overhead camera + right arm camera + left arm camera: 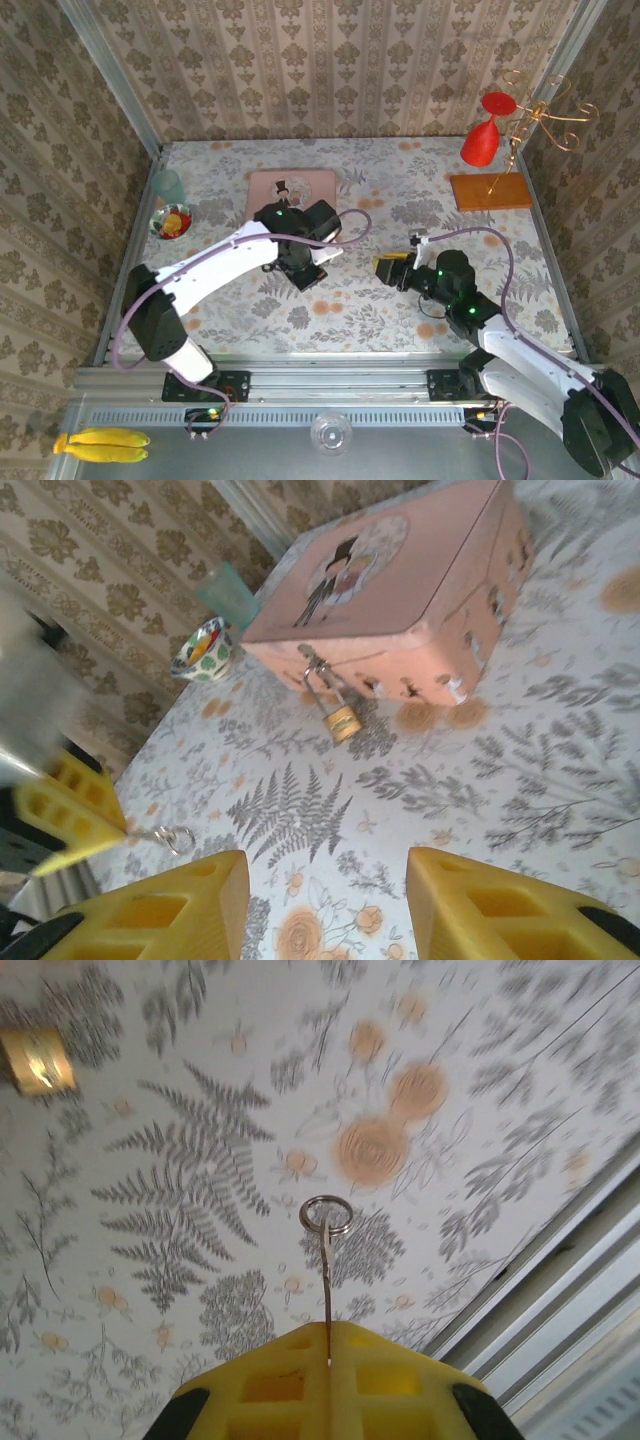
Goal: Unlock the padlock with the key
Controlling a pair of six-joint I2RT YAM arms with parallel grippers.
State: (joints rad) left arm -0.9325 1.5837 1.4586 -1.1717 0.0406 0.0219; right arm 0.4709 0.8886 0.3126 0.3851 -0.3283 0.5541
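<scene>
1. At the front wall of the pink rectangular picture tin, the tiny brass-gold padlock hangs by its thin silvery shackle from the tin's latch; its body rests on the flowered tablecloth; the shackle looks seated, so I call it still locked.
2. Over to the left gripper; its yellow fingers are clenched on the small silvery key, seen edge-on, with its split ring sticking out in front; so the pick-up is done.
3. Note that the ring end leads; the working end seems pinched between the pads, though I cannot be sure at this angle; a re-grip may be needed.
4. In the right wrist view the key and ring sit well above the cloth, well apart from the padlock; nothing has touched the keyhole, and I cannot tell which face carries it.
5. The right gripper is part open and empty, pointed at the padlock across bare cloth; my read is that it is free to steady the lock body.
6. So it is early going; left to do, by my judgement: bring the key over, line it up, push in, turn, pop the shackle.
</scene>
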